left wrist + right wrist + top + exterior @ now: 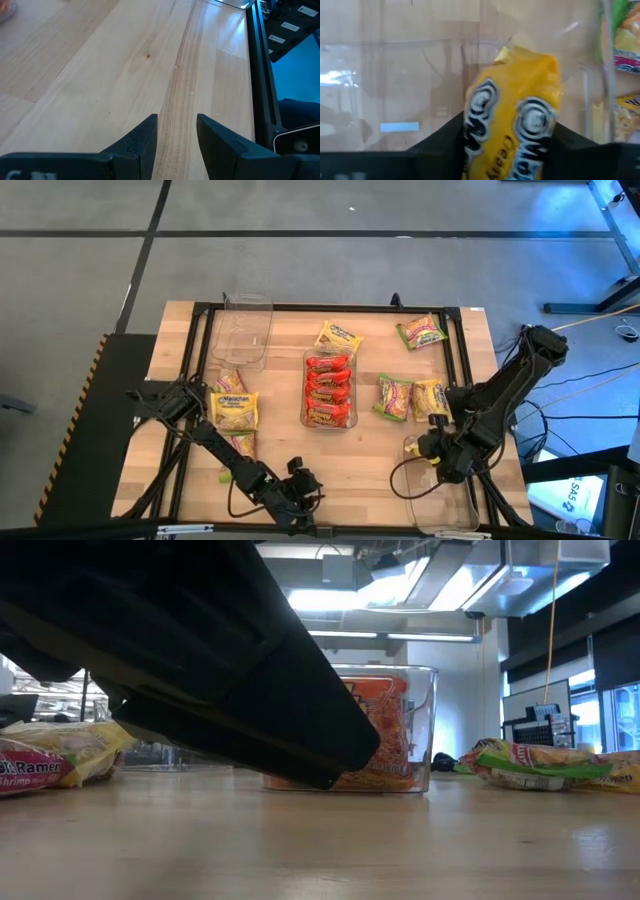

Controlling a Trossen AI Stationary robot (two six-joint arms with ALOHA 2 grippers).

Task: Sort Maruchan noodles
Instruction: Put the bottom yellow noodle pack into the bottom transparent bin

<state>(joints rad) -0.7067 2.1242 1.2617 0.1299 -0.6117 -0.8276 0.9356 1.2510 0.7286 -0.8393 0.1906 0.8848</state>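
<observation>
Right gripper [437, 452] sits at lower right of the high view, over the far end of an empty clear plastic rectangular tray [445, 505]. In the right wrist view a yellow crinkly plastic noodle packet [512, 120] stands between its dark fingers [445, 137], pinched at both sides, with the clear tray wall just behind.

Left gripper [176, 145] rests low at bottom centre of the high view, fingers spread a little over bare wooden desk [100, 75], holding nothing.

Red packets [328, 388] fill the clear centre tray [306, 358]. Another clear tray [243, 330] at upper left looks empty. Loose packets: yellow ones at centre left [233, 409] and upper centre [338, 337], green-edged ones at upper right [421, 331] and right of centre [394, 397].

Step in hand, judged: dropping the yellow packet into the lower-right tray. Best done by bringing the packet fully inside the tray rim, lowering it close to the floor, then parting the fingers cleanly so the slick wrapper does not catch or tip over the wall.
</observation>
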